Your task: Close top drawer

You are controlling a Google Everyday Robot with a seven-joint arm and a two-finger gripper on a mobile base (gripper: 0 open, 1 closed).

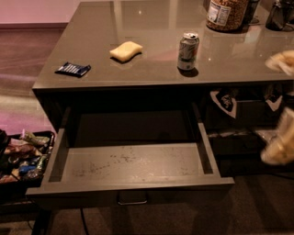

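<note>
Camera view: dark grey-brown desk (151, 27) with a glossy top fills most of the shot.

Top drawer (133, 163) sits under the left/centre span of the desk top. It's open and stands well out toward the camera. The floor is pale and speckled with scuffs, nothing on it. The front panel is at the bottom of the shot, with a small metal pull (132, 198) at its centre.

Right of the drawer are more drawer fronts (248, 114), with white-and-dark cloth or paper (225, 101) sticking out at the top edge.

Left, on the floor beside the desk: dark bin (9, 140) full of mixed colourful packets.

Gripper (278, 149) is at the far right edge, a pale yellowish shape level with the drawer's right side rail. It's clear of the drawer and touching nothing. Open or closed: open. Another pale part of the arm (281, 62) shows above it, over the desk's right edge.

On the desk top:
- big jar (227, 13), back right, labelled, brown contents
- dark object (281, 13), far back right corner, can't identify
- can (188, 51), upright, right of centre near the front edge
- yellow sponge (125, 50), left of the can, apart from it
- blue packet (73, 69), flat, front left near the edge
</note>
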